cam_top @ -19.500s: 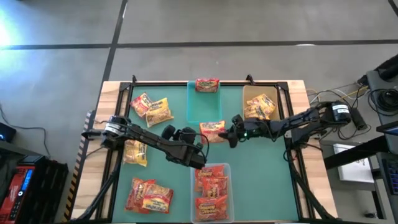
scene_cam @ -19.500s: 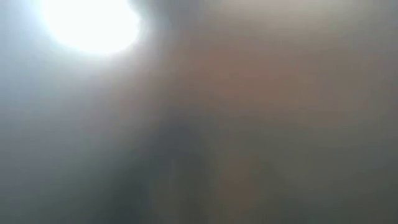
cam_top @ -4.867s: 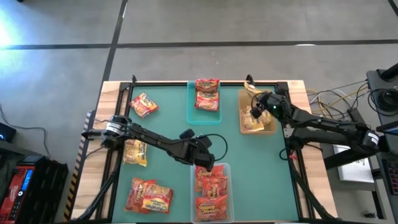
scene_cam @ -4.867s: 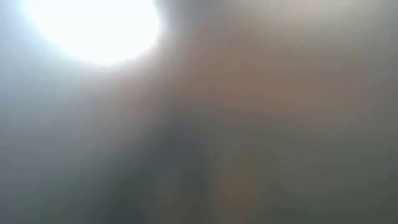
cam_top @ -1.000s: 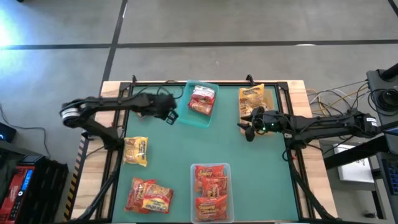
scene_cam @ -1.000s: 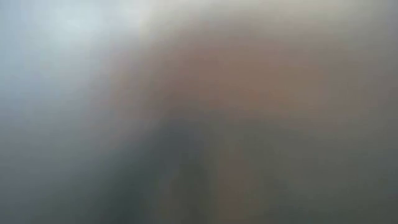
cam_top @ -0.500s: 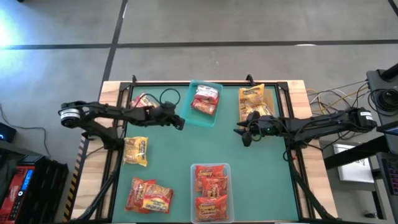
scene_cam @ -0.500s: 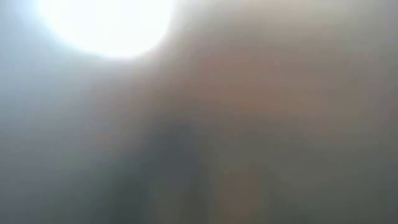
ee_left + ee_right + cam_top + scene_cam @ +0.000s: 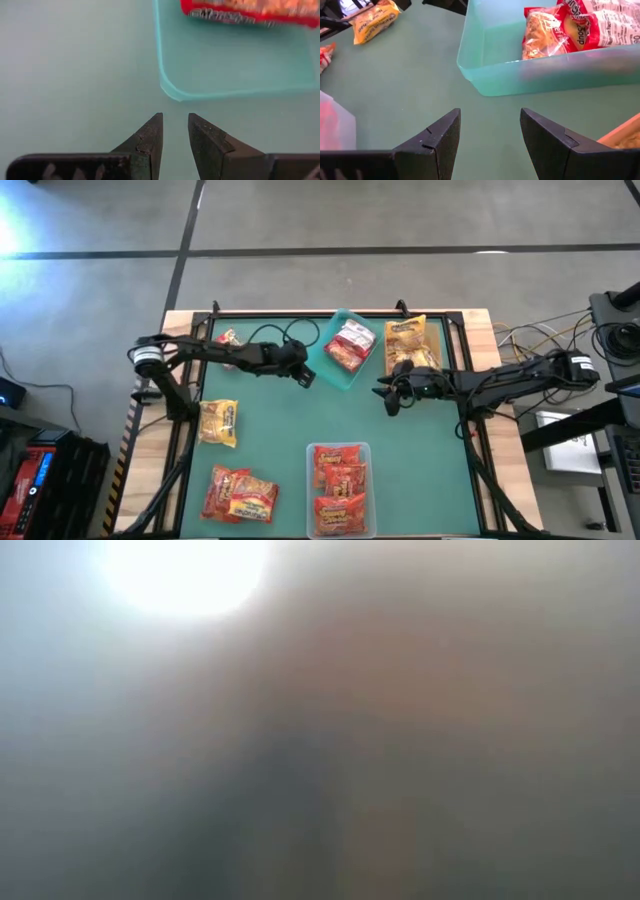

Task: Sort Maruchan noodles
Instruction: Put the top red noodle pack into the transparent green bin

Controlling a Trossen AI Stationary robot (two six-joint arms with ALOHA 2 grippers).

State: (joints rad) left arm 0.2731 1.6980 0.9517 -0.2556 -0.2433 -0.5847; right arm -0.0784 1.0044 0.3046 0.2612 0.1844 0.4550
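Observation:
The teal bin (image 9: 334, 372) sits turned askew at the far middle of the table and holds red-and-white Maruchan packets (image 9: 350, 345). My left gripper (image 9: 305, 377) is just left of the bin's near corner (image 9: 172, 96). Its fingers are open by a narrow gap (image 9: 175, 127), and a strip of table shows between them and the bin. My right gripper (image 9: 383, 398) hovers half open (image 9: 490, 132) to the bin's right, facing its wall (image 9: 530, 75). Loose packets lie on the left: a yellow one (image 9: 218, 422), red-orange ones (image 9: 240, 495), and a red one (image 9: 228, 337) partly behind my left arm.
A tan bin (image 9: 392, 370) with yellow packets stands at the far right, just behind my right arm. A clear bin (image 9: 340, 448) with red-orange packets sits at the near middle. Green mat lies bare between the bins. The low view shows only blur.
My left gripper has moved toward the table's right edge, its arm stretching across. The teal bin has slid to the right ahead of it and turned about, its far end swinging to the right. My right gripper has edged slightly toward the left.

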